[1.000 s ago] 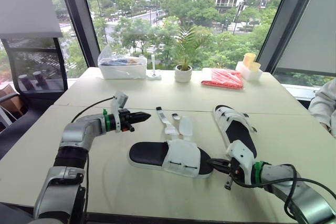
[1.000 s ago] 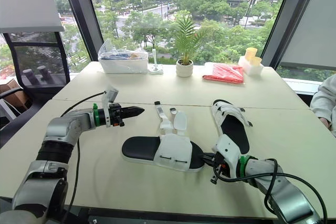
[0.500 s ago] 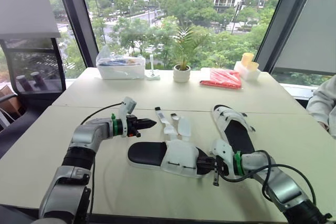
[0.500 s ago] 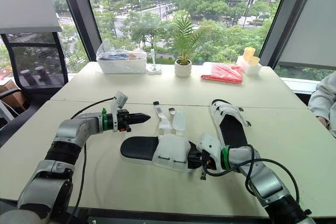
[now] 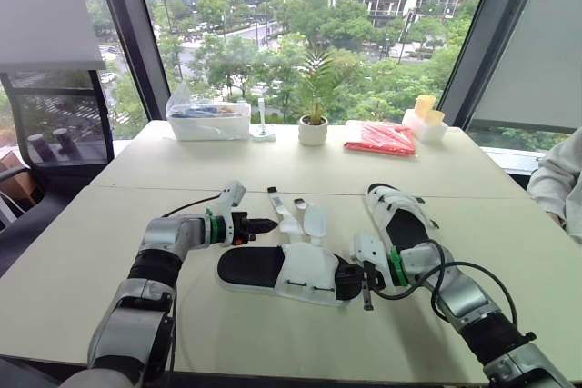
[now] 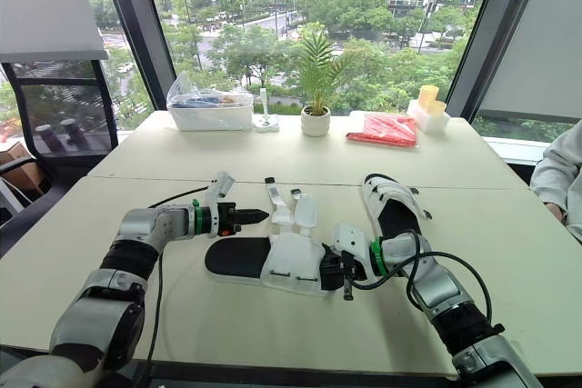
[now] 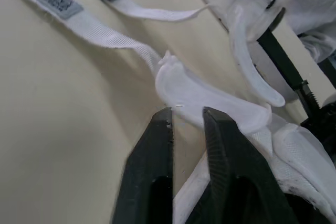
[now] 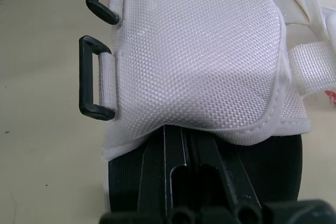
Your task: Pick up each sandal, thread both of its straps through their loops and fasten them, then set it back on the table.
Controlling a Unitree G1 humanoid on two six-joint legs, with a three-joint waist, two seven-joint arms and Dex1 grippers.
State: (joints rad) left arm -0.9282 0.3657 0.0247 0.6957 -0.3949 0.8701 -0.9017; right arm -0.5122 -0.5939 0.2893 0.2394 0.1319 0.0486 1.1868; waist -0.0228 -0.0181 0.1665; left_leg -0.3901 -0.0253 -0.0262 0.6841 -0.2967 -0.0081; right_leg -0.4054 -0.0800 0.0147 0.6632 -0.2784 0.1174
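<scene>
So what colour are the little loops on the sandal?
The loops are black, clearest in the right wrist view.

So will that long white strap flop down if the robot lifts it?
Probably floppy: the strap is thin woven webbing, lying flat and bent on the table. It looks light. The moulded flap beside it holds a curve, so likely stiffer.

- The head stereo pair looks forward and down over the tabletop (image 5: 273, 333), toward the windows (image 5: 300, 43).
- The left wrist camera sits close above loose straps (image 7: 105, 35).
- The right wrist camera is very near the sandal (image 8: 199, 61).
- All views share that sandal.
</scene>
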